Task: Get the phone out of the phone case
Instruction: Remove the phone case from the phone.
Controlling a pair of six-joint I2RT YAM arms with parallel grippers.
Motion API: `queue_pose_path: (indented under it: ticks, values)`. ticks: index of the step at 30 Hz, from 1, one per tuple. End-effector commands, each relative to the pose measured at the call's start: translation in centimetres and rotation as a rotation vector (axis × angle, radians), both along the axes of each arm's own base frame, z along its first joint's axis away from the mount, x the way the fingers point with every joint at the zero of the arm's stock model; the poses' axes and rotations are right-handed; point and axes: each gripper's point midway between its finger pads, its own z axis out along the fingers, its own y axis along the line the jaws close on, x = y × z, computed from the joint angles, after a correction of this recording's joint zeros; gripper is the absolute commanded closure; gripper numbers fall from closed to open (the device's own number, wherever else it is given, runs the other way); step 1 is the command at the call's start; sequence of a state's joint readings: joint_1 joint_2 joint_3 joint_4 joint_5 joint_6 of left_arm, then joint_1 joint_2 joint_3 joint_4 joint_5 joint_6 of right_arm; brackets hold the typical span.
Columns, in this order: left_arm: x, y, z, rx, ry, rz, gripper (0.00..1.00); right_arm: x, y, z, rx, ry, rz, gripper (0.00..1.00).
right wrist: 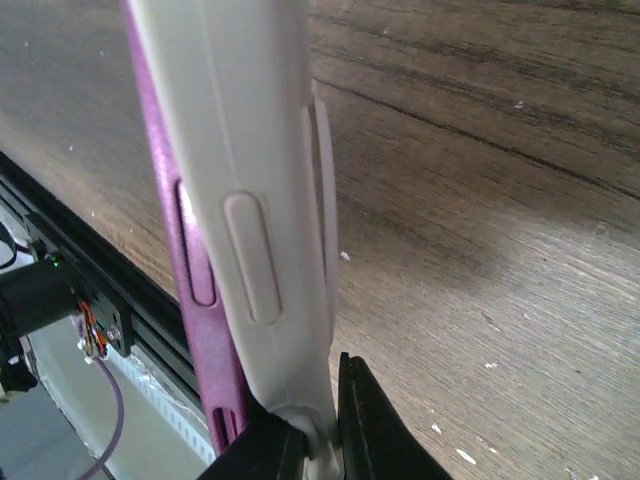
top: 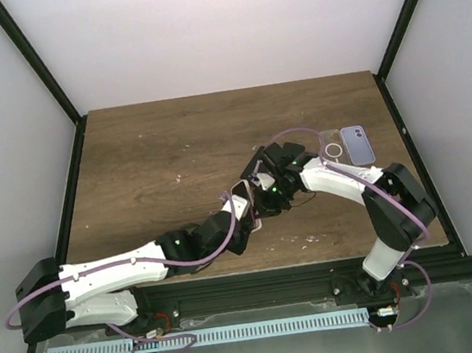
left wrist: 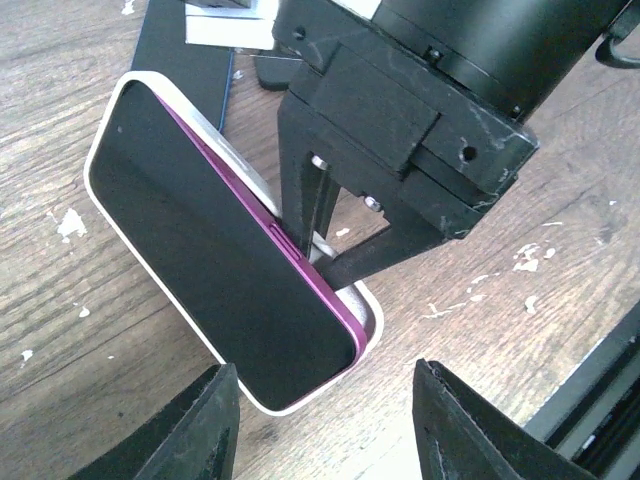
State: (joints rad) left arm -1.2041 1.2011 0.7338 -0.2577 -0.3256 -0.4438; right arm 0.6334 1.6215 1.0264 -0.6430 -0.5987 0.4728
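Note:
The phone (left wrist: 210, 260), with a black screen and a magenta frame, lies in a white case (left wrist: 105, 110) held up above the wooden table. Its right long edge stands raised above the case wall, and the near corner of the case shows bare inside. My right gripper (left wrist: 320, 240) is shut on that wall of the case; the right wrist view shows the wall (right wrist: 260, 180) pinched in the gripper (right wrist: 325, 400), with the magenta phone edge (right wrist: 175, 260) beside it. My left gripper (left wrist: 325, 420) is open, its fingers either side of the phone's near end, not touching. In the top view both grippers, left (top: 243, 219) and right (top: 260, 192), meet mid-table.
A clear case (top: 333, 144) and a lavender phone (top: 357, 145) lie at the far right of the table (top: 154, 152). The black frame rail runs along the table's near edge, close to the grippers.

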Motion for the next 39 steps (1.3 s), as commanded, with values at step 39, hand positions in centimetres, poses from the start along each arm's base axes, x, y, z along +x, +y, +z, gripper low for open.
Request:
queue_pose_path:
  ticks: [39]
  values:
    - [2.6,-1.1,-7.1,0.263,-0.012,0.105,0.56,2.2,1.6,-3.1,-0.084,0.055,-0.034,0.99]
